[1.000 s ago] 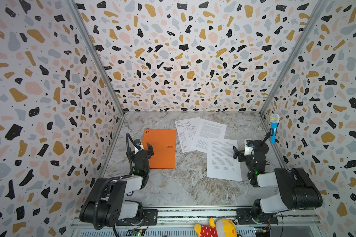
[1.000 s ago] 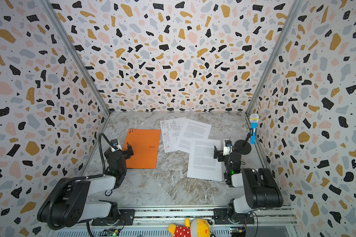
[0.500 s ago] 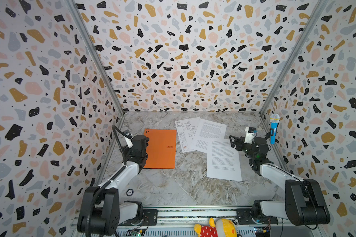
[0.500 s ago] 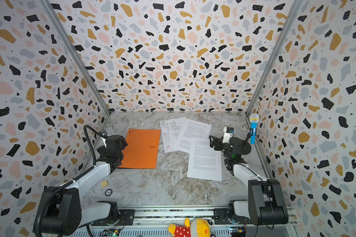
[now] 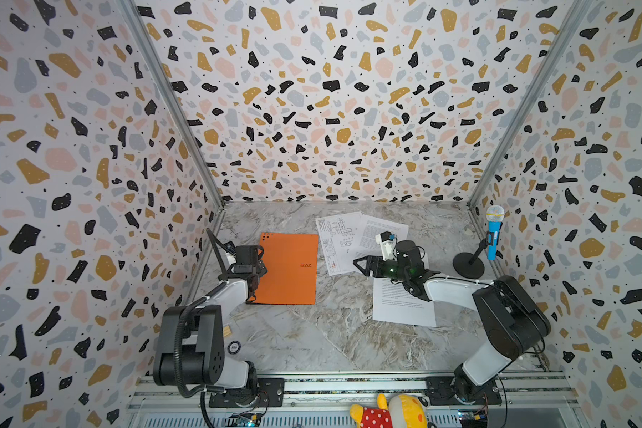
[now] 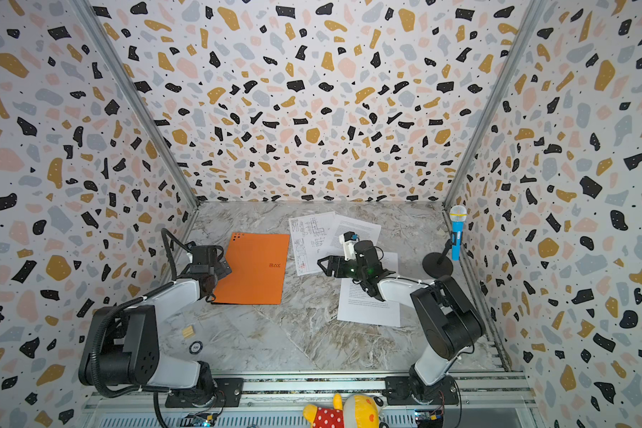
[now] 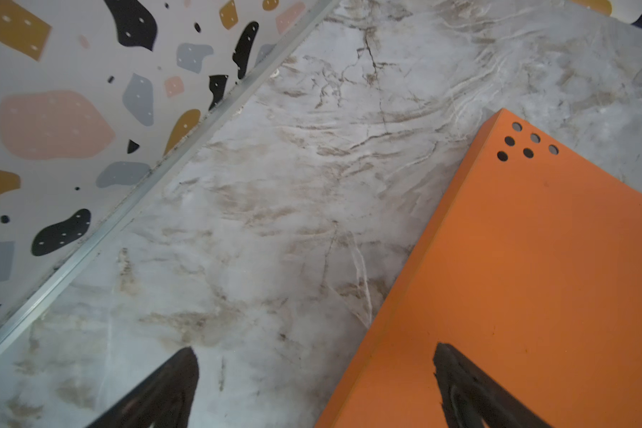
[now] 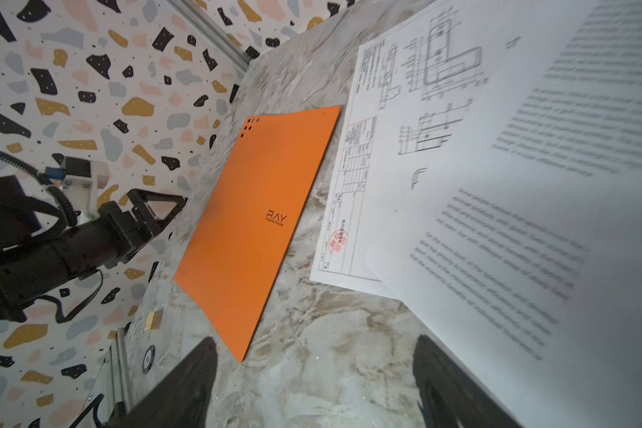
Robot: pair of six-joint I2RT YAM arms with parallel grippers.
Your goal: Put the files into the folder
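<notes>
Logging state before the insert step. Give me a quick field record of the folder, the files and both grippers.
folder: closed, flat on table, orange cover up
files: three overlapping sheets right of folder, none inside
left gripper: open, astride folder's edge, holding nothing
right gripper: open, by the files, holding nothing
other: blue microphone at far right

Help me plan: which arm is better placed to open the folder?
Left. The left gripper, open, straddles an edge of the closed folder; the right gripper is apart from it, by the files.
</notes>
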